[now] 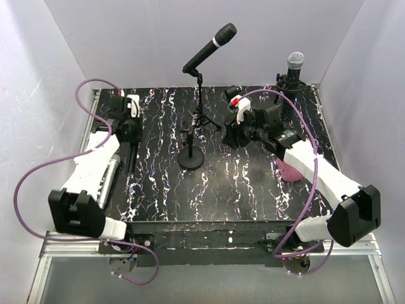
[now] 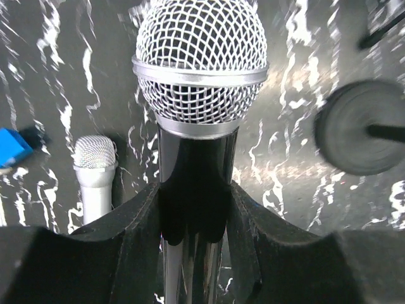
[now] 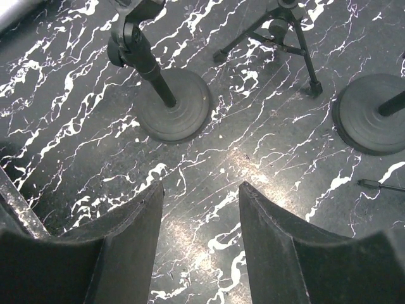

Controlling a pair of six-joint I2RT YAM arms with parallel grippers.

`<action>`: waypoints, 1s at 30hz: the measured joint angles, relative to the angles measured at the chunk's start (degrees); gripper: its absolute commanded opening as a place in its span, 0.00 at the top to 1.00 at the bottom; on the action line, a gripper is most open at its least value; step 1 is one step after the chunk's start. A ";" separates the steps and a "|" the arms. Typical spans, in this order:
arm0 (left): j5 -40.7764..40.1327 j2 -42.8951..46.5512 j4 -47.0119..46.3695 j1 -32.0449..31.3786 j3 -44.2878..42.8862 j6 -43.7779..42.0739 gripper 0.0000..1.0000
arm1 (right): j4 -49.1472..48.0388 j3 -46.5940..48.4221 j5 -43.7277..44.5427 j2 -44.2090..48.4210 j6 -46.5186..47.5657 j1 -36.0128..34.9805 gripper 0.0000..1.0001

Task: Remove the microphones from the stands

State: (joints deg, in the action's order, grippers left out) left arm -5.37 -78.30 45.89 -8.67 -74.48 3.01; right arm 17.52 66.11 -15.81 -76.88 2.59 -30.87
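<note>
Microphone [image 2: 199, 69] sits clamped by its black handle in my left gripper [image 2: 195, 202] over the table [image 2: 297, 209], while my right gripper [image 3: 201, 193] hangs open and empty by the stand [image 3: 183, 111], where 1 careless swing could topple it.

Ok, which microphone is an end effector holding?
The black-bodied, silver-grilled microphone clamped in the left end effector; the all-black one sits on a stand, the pale one lies on the table.
</note>
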 measured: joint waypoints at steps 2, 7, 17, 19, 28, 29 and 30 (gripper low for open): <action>0.26 -4.00 0.85 0.94 1.55 -0.63 1.00 | 0.09 0.42 -0.48 0.02 0.00 0.00 0.42; -0.26 -13.66 1.05 2.14 8.04 -5.25 1.00 | 0.44 0.44 -1.09 0.28 -0.28 0.00 0.42; -1.64 -24.76 0.76 4.63 8.63 -9.16 0.67 | 0.42 0.44 -2.64 0.87 -0.90 -0.28 0.43; -1.53 -25.55 1.07 4.74 8.04 -9.20 0.57 | 0.46 0.44 -2.82 0.87 -0.90 -0.33 0.43; -1.29 -25.73 1.42 5.70 7.82 -9.31 0.37 | 0.85 0.44 -3.52 0.87 -0.87 -0.33 0.43; -1.29 -25.73 1.70 5.75 7.69 -9.33 0.35 | 0.90 0.44 -3.65 0.87 -0.87 -0.33 0.43; -1.46 -25.73 2.03 5.75 7.54 -9.31 0.32 | 0.98 0.44 -3.69 0.87 -0.87 -0.33 0.43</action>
State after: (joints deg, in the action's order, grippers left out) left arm -6.83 -104.03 47.92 -2.92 -66.94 -6.31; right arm 18.50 66.54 -19.51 -76.01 1.72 -31.20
